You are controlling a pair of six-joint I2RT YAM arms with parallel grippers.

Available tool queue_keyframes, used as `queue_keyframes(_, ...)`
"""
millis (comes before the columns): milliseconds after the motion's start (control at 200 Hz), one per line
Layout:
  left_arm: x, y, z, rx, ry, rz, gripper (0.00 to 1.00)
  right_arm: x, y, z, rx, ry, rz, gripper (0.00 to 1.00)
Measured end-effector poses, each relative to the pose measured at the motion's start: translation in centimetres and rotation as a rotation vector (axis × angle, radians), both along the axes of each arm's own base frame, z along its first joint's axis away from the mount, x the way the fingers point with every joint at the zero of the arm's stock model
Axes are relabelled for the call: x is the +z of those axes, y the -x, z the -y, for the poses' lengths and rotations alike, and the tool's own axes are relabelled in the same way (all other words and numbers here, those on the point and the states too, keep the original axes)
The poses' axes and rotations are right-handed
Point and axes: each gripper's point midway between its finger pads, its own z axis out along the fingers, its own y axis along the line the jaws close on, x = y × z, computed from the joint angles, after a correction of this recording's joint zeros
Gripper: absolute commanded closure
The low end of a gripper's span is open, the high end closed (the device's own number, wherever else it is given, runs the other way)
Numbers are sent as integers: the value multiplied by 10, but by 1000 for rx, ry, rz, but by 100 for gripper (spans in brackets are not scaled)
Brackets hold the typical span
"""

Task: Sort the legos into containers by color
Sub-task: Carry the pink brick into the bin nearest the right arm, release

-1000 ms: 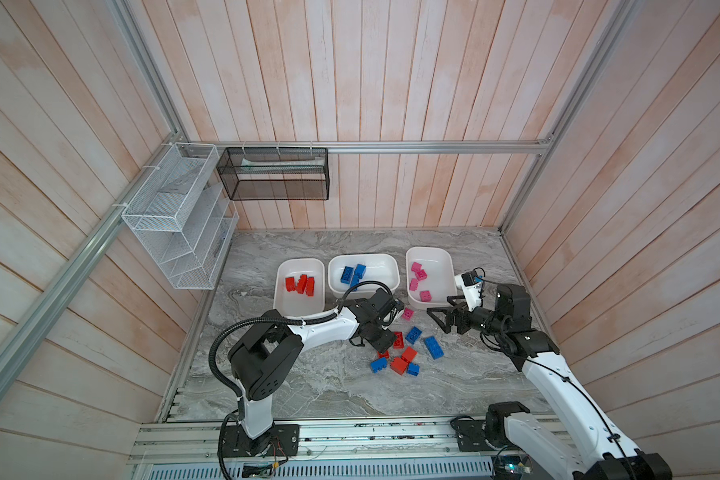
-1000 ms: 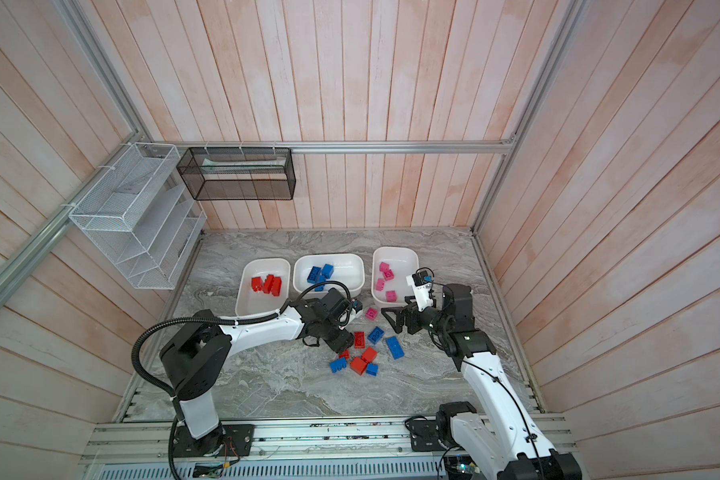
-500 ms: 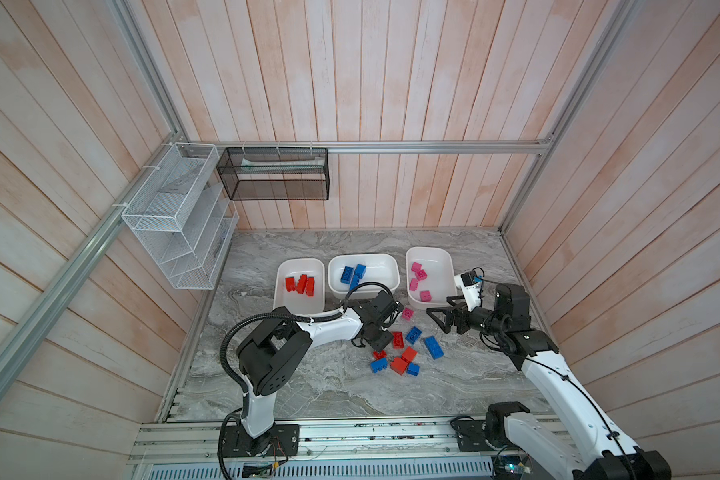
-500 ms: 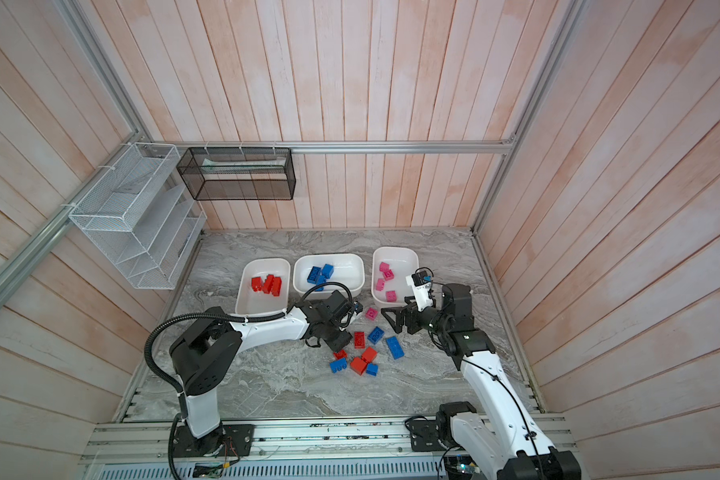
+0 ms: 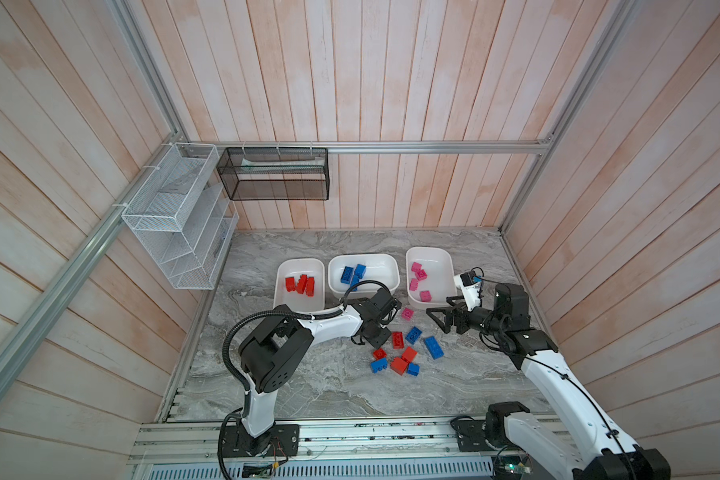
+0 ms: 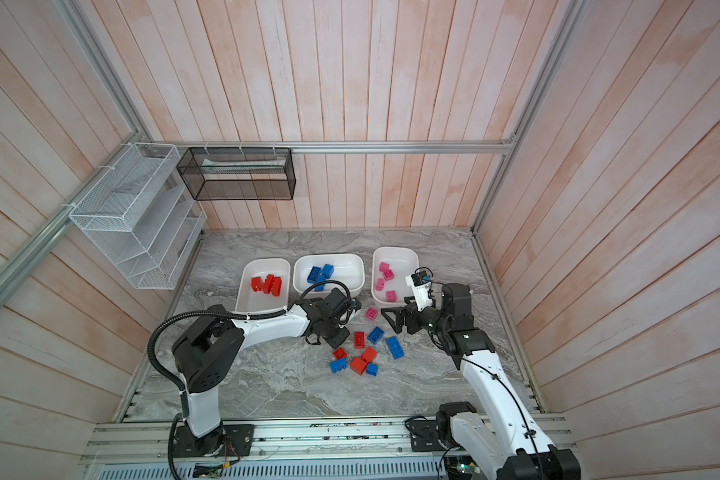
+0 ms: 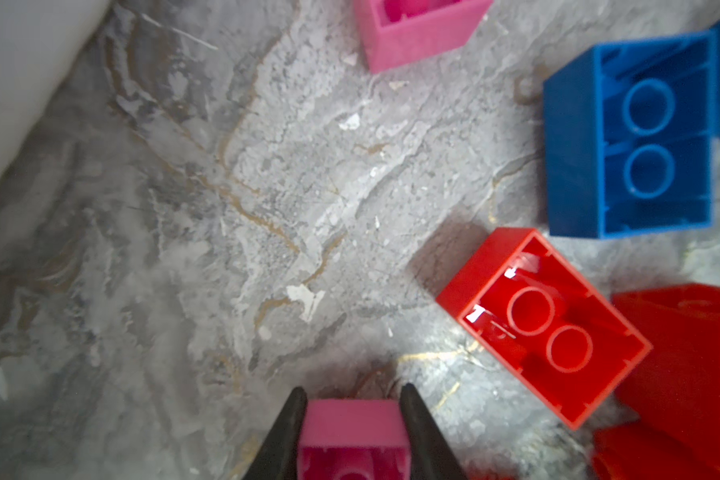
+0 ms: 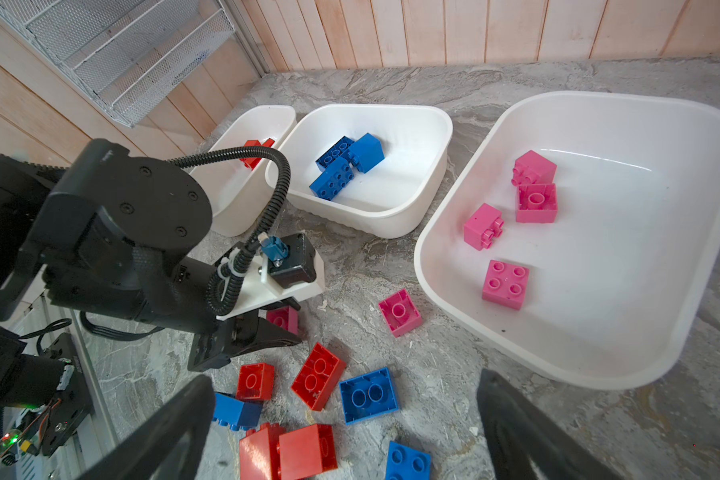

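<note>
As the left tool (image 7: 352, 390) clamps a pink lego (image 7: 352, 430), right tool (image 8: 346, 380) wide and empty, lifting it to the pink container (image 8: 641, 270) looks next.

The pink brick (image 7: 352, 432) pinched in my left end effector (image 7: 353, 390) runs off the left wrist view's edge, and in both top views my left arm (image 5: 333, 324) hides it. A white tub (image 7: 13, 75) there is only a blur. My right end effector (image 8: 345, 378) shows blurred, cropped fingers (image 8: 171, 428), and my left arm covers part of the tub with red bricks (image 8: 267, 112).
</note>
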Motion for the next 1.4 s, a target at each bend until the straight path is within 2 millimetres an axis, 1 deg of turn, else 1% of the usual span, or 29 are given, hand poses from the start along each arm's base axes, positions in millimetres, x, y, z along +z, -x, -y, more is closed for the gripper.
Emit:
queue_keyframes(80, 17, -4, -3, 14, 20, 16, 69, 0, 0, 0, 0, 0, 0, 2)
queue_keyframes(155, 38, -12, -4, 33, 59, 38, 69, 0, 0, 0, 0, 0, -1, 2)
queue_keyframes(315, 90, -42, 1, 71, 174, 105, 69, 1, -1, 0, -2, 0, 2, 2)
queue_keyframes(380, 107, -53, 9, 70, 217, 129, 69, 2, -2, 1, -11, 5, 6, 2)
queue_keyframes(450, 125, -66, 26, 58, 266, 154, 69, 3, -4, 3, -24, 12, 12, 2)
queue_keyframes(545, 137, -86, 52, 47, 322, 174, 69, 3, -7, 8, -49, 26, 18, 2)
queue_keyframes(655, 136, -108, 80, 47, 373, 181, 69, 4, -11, 16, -91, 39, 24, 2)
queue_keyframes(865, 117, -140, 120, 61, 447, 171, 69, 7, -16, 29, -149, 55, 40, 2)
queue_keyframes(1000, 104, -153, 142, 62, 485, 165, 69, 5, -14, 32, -162, 64, 29, 2)
queue_keyframes(1125, 90, -160, 156, 59, 500, 152, 66, 4, -13, 33, -162, 68, 24, 2)
queue_keyframes(1185, 83, -160, 158, 55, 500, 140, 61, 4, -13, 33, -161, 69, 24, 2)
queue_keyframes(1290, 78, -157, 161, 47, 508, 115, 40, 5, -12, 33, -157, 73, 26, 2)
queue_keyframes(1355, 80, -155, 162, 39, 518, 110, 34, 5, -12, 33, -155, 74, 27, 2)
queue_keyframes(1400, 81, -155, 162, 34, 518, 113, 32, 5, -12, 32, -152, 75, 28, 2)
